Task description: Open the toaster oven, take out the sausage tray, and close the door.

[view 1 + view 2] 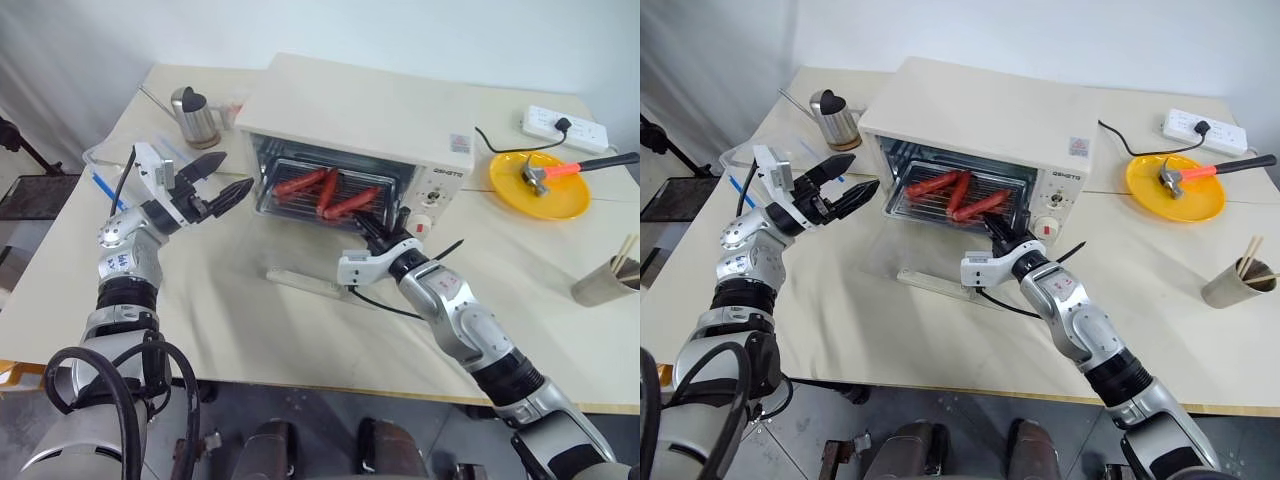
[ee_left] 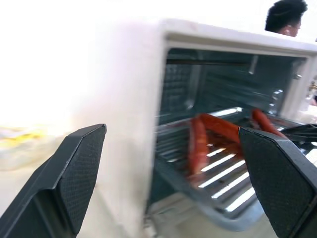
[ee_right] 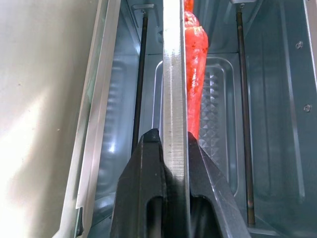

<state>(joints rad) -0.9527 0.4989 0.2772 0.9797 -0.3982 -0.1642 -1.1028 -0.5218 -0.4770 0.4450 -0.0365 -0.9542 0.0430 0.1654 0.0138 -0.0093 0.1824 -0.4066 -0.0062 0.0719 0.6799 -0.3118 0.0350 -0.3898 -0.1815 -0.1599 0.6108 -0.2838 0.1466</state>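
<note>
The sausage tray [image 1: 325,198], a shallow silver metal pan with a ribbed bottom and three reddish-brown sausages on it, is sitting half out of the cream-white boxy toaster oven [image 1: 355,125], its front edge poking past the oven's mouth. The clear glass door [image 1: 300,272] with its cream bar handle is lying folded down flat on the table in front of the oven, so I judge the opening step done and the take-out step in hand. I am pinching the tray's front rim with the right gripper [image 3: 171,148], its black fingers pressed onto the thin metal edge from either side. The left gripper [image 1: 222,180] is hanging with its fingers spread wide just beside the oven's left front corner, gripping nothing. Next, I reckon, I need a level pull straight away from the oven so the sausages are not rolling off, with the left gripper ready to steady the tray's free side.
</note>
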